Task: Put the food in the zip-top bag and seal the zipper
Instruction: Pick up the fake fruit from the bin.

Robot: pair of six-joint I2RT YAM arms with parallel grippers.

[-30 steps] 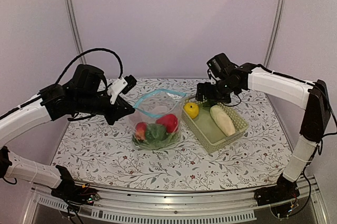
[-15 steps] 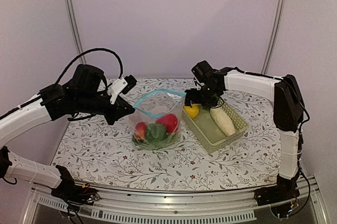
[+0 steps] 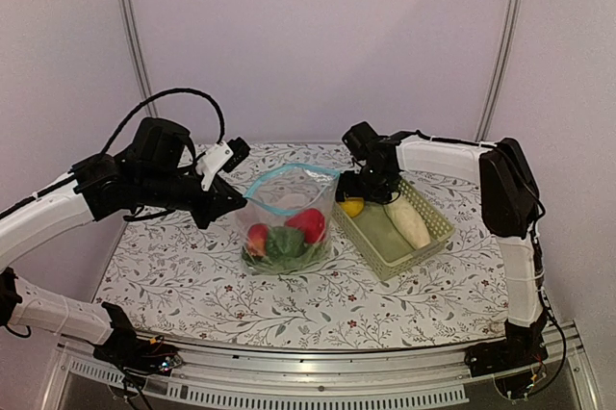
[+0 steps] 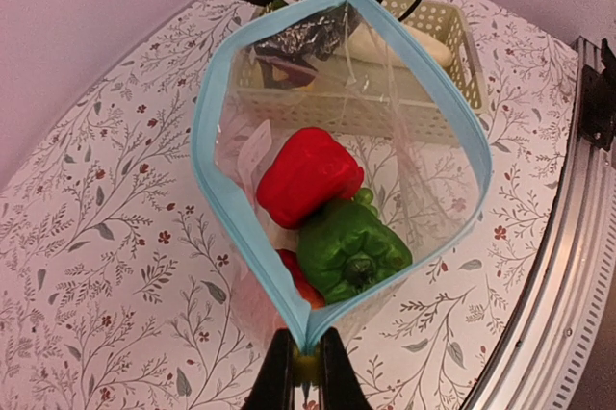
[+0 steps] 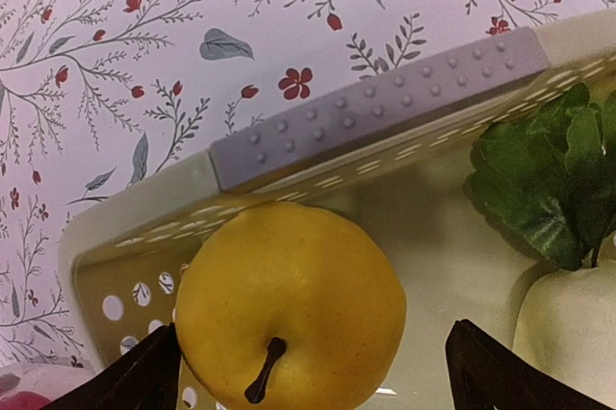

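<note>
The zip-top bag [image 3: 287,225] stands open on the table, holding a red pepper [image 4: 308,176], a green pepper [image 4: 351,248] and another red piece. My left gripper [image 4: 306,371] is shut on the near corner of its light-blue zipper [image 4: 223,200], holding the mouth open; in the top view it [image 3: 241,200] is at the bag's left. My right gripper [image 5: 322,376] is open, jaws on either side of the yellow apple [image 5: 289,304] in the basket [image 5: 135,208]. The white radish [image 3: 408,220] with green leaves [image 5: 549,174] lies beside the apple [image 3: 352,206].
The pale green lattice basket [image 3: 435,227] sits right of the bag, almost touching it, with a grey-purple grip strip [image 5: 375,116] on its rim. The flowered table top [image 3: 192,266] ends at a metal rail [image 3: 318,386] at the near edge.
My right arm has swung left and lowered into the basket, bringing its open jaws around the yellow apple. The left gripper and the bag have not moved.
</note>
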